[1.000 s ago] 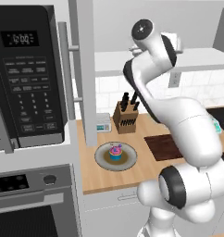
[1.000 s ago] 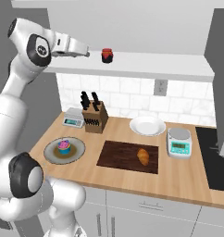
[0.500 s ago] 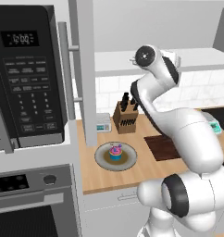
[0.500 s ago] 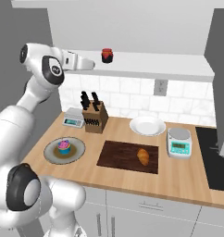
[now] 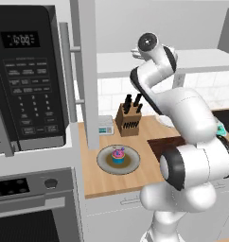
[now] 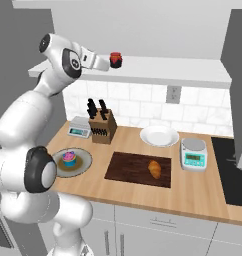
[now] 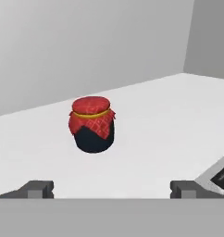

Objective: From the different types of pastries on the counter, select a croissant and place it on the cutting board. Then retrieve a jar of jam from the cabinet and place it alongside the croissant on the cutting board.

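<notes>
- On the cabinet shelf [image 6: 158,70], the jar of jam [image 6: 115,60] was seen standing upright, its red checked cloth lid tied with a yellow band over a dark body.
- The gripper [image 7: 112,190] was held level with the shelf and aimed at the jar; in the right base view its tip was seen just beside the jar, on the jar's left.
- The fingers [image 7: 39,189] were shown spread wide apart, with nothing between them, and the jar was seen ahead of the gap, not yet enclosed.
- Down on the table [image 6: 193,192], the croissant [image 6: 154,169] was pictured lying on the right half of the dark cutting board [image 6: 128,167].
- The cupcake [image 6: 69,158], pink-frosted in a blue wrapper, was seen on a round plate [image 6: 82,166] to the left of the board.
- A knife block [image 6: 103,130] was placed against the tiled wall behind the board, with a small scale [image 6: 79,128] to its left.
- A white plate [image 6: 159,135] and a second scale [image 6: 193,154] were set to the right of the knife block.
- A black microwave [image 5: 29,90] was visible at the left of the left base view, beside the open cabinet door [image 5: 88,80].
</notes>
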### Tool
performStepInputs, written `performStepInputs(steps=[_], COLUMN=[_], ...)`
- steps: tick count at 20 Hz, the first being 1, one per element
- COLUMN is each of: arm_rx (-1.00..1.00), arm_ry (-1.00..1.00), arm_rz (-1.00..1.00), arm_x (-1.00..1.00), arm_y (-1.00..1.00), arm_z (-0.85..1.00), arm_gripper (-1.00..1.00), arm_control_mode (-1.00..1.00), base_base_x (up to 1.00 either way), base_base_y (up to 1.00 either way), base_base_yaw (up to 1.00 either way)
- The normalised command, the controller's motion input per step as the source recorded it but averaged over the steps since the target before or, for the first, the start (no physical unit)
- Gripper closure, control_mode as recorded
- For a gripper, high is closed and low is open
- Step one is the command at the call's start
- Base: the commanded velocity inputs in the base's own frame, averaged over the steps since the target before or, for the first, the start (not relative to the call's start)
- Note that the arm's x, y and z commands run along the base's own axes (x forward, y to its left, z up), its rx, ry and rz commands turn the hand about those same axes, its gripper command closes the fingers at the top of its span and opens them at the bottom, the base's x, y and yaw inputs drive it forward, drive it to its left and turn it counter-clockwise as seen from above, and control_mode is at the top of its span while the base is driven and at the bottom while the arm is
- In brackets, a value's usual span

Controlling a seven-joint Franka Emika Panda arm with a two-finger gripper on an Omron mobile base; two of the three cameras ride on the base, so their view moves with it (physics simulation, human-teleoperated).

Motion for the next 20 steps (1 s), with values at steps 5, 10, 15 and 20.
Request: performStepInputs(steps=[5, 10, 15, 20], arm_rx=[0.17, 0.15, 0.11, 0.01], arm_ry=[0.04, 0.01, 0.03, 0.0], arm_rz=[0.0, 0.0, 0.0, 0.0], arm_x=[0.56, 0.36, 0.38, 0.05], arm_y=[-0.06, -0.17, -0.21, -0.23], arm_z=[0.0, 0.0, -0.01, -0.29], arm_gripper=[-1.0, -1.0, -1.0, -1.0], arm_control_mode=[-1.0, -1.0, -1.0, -1.0], base_base_x=[0.0, 0.0, 0.0, 0.0], base_base_y=[0.0, 0.0, 0.0, 0.0], base_base_yaw=[0.0, 0.0, 0.0, 0.0])
